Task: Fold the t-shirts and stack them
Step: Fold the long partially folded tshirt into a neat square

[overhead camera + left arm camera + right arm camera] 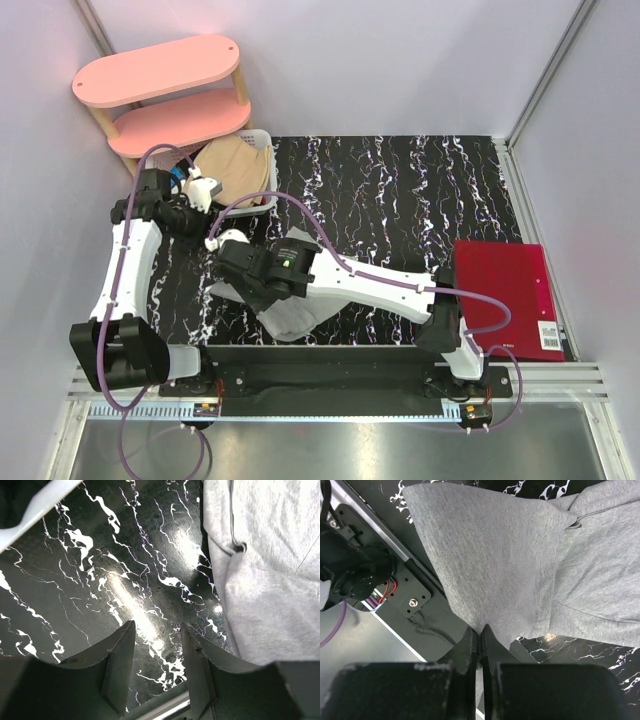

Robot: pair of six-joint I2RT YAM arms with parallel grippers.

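From above, my right arm (380, 285) reached across to the grey shirt (295, 322), which lay bunched on the tabletop (420, 190) at the near edge, left of centre. My left arm (125, 260) stretched up toward the basket (262, 140), where a tan shirt (235, 165) sat heaped. A red folder (505, 295) lay well apart at the right.

Through my left wrist, the left jaws stood about half apart with nothing between them, hanging over bare tabletop (100, 580). The grey shirt (270, 580) lay just beside them to the right, its seam and a folded flap showing.

Through my right wrist, the right jaws were pressed together, and the grey shirt (495, 555) narrowed to a point right at their tips, so I judged them pinched on its edge.

The cloth looked thin, light and limp. It would sag and wrinkle from any single pinch, not hold a crease by itself. I judged it best taken at two spread points along a hem or at the shoulders, one per arm, so it could hang flat.
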